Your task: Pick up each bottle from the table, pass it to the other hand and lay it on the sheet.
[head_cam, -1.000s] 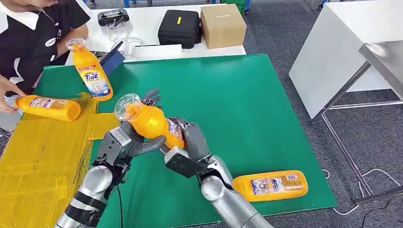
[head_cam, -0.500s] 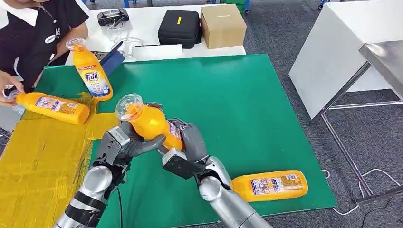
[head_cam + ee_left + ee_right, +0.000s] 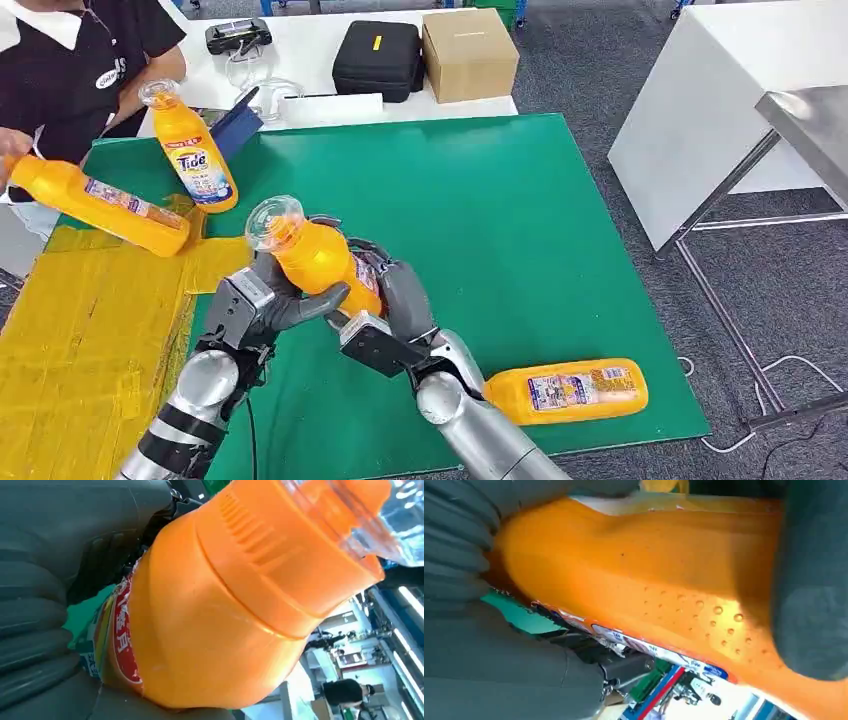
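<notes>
An orange detergent bottle [image 3: 312, 257] with a clear cap hangs tilted above the green table [image 3: 480, 200], cap up and toward the left. My left hand [image 3: 258, 300] grips its upper body, thumb across the front. My right hand [image 3: 388, 297] wraps its lower, labelled end. The left wrist view has the bottle [image 3: 225, 605] close against my left hand [image 3: 45, 580]. In the right wrist view, my right hand [image 3: 484, 655] clasps the orange body [image 3: 649, 580]. A second bottle [image 3: 565, 390] lies on its side near the table's front right edge. The yellow sheet [image 3: 80, 340] covers the table's left part.
An upright Tide bottle [image 3: 192, 152] stands at the back left of the table. A person [image 3: 70, 60] at the far left holds another orange bottle [image 3: 100, 205] tilted above the sheet. Behind the table a black case [image 3: 377, 58] and a cardboard box [image 3: 468, 52] sit on a white table.
The person has lifted the bottle at the far left off the sheet and tilted it. The bottle in my two hands has stayed at about the same height.
</notes>
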